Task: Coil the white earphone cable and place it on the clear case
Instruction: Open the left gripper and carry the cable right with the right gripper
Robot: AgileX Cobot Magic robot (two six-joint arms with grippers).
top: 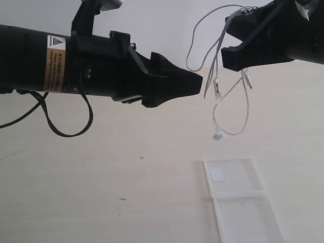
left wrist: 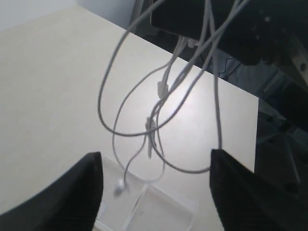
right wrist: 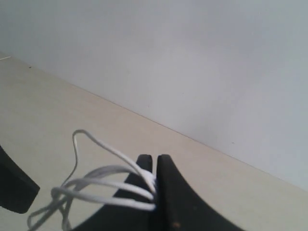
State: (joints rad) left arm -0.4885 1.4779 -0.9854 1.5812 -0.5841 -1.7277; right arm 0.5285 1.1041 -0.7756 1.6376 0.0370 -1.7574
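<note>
The white earphone cable (top: 218,87) hangs in several loose loops from my right gripper (top: 234,36), which is shut on a bundle of its strands (right wrist: 122,185) high above the table. One earbud (top: 218,134) dangles lowest, above the clear case (top: 238,195). The case lies open and flat on the table at the lower right, a white sticker (top: 217,174) in its far panel. My left gripper (top: 195,83) is open, just left of the hanging loops, holding nothing. In the left wrist view the loops (left wrist: 159,120) hang ahead of the fingers, over the case (left wrist: 159,207).
A thick black robot cable (top: 66,129) loops below the left arm. The pale table (top: 101,182) runs back to a white wall (top: 152,25). The right arm's dark body (left wrist: 231,24) looms above the cable in the left wrist view.
</note>
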